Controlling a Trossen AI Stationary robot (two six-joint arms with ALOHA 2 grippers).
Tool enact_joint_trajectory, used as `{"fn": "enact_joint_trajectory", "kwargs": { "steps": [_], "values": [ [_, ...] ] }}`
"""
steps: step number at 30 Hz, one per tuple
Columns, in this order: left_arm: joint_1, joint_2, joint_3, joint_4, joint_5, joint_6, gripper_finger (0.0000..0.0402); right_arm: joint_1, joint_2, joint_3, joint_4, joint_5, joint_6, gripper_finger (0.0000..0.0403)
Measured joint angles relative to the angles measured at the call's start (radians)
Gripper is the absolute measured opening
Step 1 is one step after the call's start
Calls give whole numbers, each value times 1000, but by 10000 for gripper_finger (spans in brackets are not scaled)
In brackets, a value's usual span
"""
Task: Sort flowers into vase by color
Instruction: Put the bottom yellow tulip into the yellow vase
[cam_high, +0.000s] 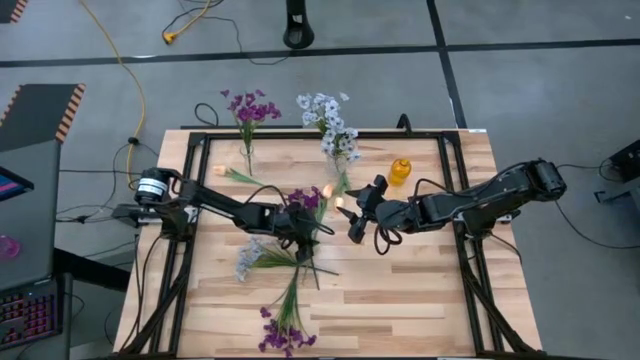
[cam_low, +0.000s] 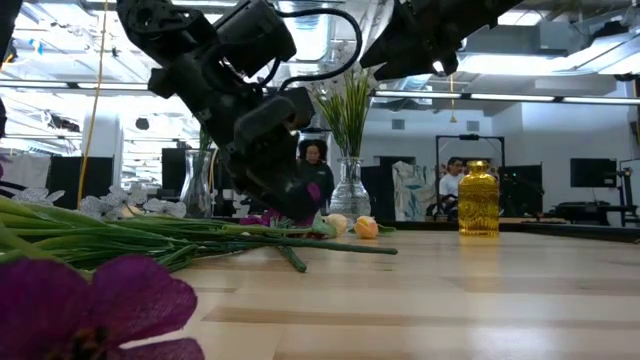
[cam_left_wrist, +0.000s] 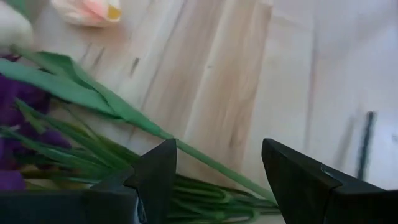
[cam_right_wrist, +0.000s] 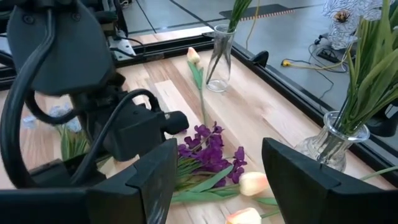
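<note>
Jaws apart on both: we find the left gripper (cam_high: 300, 232) low over the stems (cam_left_wrist: 205, 163) on the table (cam_high: 420, 290). The right gripper (cam_high: 352, 215) hovers beside purple flowers (cam_right_wrist: 211, 152).

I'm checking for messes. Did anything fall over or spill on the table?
Nothing spilled. Both clear vases, with purple flowers and blue-white flowers, stand upright, as does the yellow bottle. The loose flowers lying in a crisscross heap mid-table are simply unsorted.

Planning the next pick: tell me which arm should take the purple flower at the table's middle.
Left. The left pincer is open and low over the purple flower and its stems; the right pincer, also open, hangs beside it over the peach buds.
</note>
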Motion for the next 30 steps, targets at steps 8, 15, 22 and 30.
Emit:
{"fn": "enact_joint_trajectory", "kwargs": {
  "steps": [8, 15, 22, 30],
  "values": [
    [1, 1, 0, -13, -49, -14, 224, 0, 0, 0, -4, 0, 0, 261],
    [-2, 0, 0, -40, -51, -48, 224, 0, 0, 0, -5, 0, 0, 261],
    [-10, 0, 0, -50, -51, -47, 224, -1, 0, 0, -5, 0, 0, 261],
    [-22, 40, 1, -37, -54, -45, 224, -1, 0, 0, -6, 0, 0, 261]
  ]
}}
